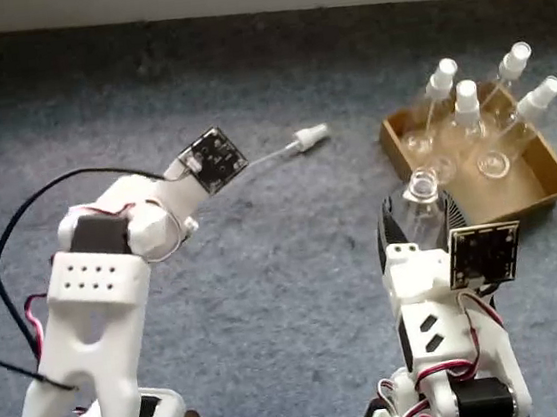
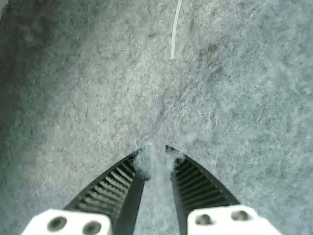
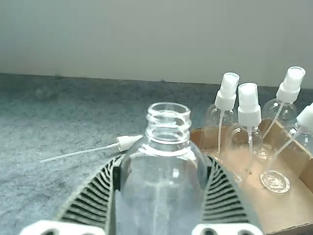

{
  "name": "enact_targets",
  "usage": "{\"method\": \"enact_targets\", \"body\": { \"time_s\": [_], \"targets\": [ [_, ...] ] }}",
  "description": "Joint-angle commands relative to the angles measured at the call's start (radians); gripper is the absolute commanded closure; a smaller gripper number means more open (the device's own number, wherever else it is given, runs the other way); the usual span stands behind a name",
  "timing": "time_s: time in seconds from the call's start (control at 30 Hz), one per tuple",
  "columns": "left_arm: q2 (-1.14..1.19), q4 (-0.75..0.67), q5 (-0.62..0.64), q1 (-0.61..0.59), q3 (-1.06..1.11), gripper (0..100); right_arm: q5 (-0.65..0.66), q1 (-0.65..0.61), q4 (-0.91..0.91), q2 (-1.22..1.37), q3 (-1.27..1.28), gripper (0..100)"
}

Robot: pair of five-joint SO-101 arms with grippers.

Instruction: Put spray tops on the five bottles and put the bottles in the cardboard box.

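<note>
Four of the five jobs look done. Four capped bottles (image 1: 466,107) stand in the cardboard box (image 1: 530,205) at the far right of the worktop (image 1: 299,297), and each one has a white spray top on it.

One bottle is left. Your right tool (image 3: 164,169) is pinching this last bottle (image 3: 167,122) by its round body, one finger on each side. It holds the bottle upright, just on the near side of the box. The bottle is clear like glass and looks empty. Its neck is open, and you can see the screw rings around the neck.

The last spray top (image 1: 309,138) lies flat on the grey fuzzy worktop, in the middle and far from you, to the left of the box. It has a small white head and a long thin tube (image 2: 174,29) that runs toward your left arm.

Your left tool (image 2: 156,154) is low over the worktop, a little short of the end of that tube. Its fingers are pressed almost together at the tips, and they hold nothing.

So I think you need to pick up that top, fit it on the open bottle, and then put the bottle in the box with the others.
</note>
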Motion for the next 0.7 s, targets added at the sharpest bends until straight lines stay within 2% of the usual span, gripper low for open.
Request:
{"method": "enact_targets", "body": {
  "time_s": [0.0, 0.1, 0.23, 0.53, 0.67],
  "targets": [
    [0.231, 0.005, -0.014, 0.059, -0.228, 96, -0.014, 0.013, -0.025, -0.010, 0.007, 92.5],
    [0.357, -0.002, -0.014, 0.076, -0.332, 88, -0.015, 0.013, -0.071, -0.010, 0.065, 92.5],
    [0.483, -0.008, -0.014, 0.101, -0.433, 87, -0.017, 0.013, -0.160, -0.010, 0.162, 92.5],
    [0.622, -0.302, -0.014, 0.234, -0.507, 86, -0.017, 0.013, -0.305, -0.010, 0.335, 92.5],
    [0.699, -0.416, -0.009, 0.269, -0.507, 78, -0.015, 0.013, -0.348, -0.010, 0.384, 92.5]
  ]
}}
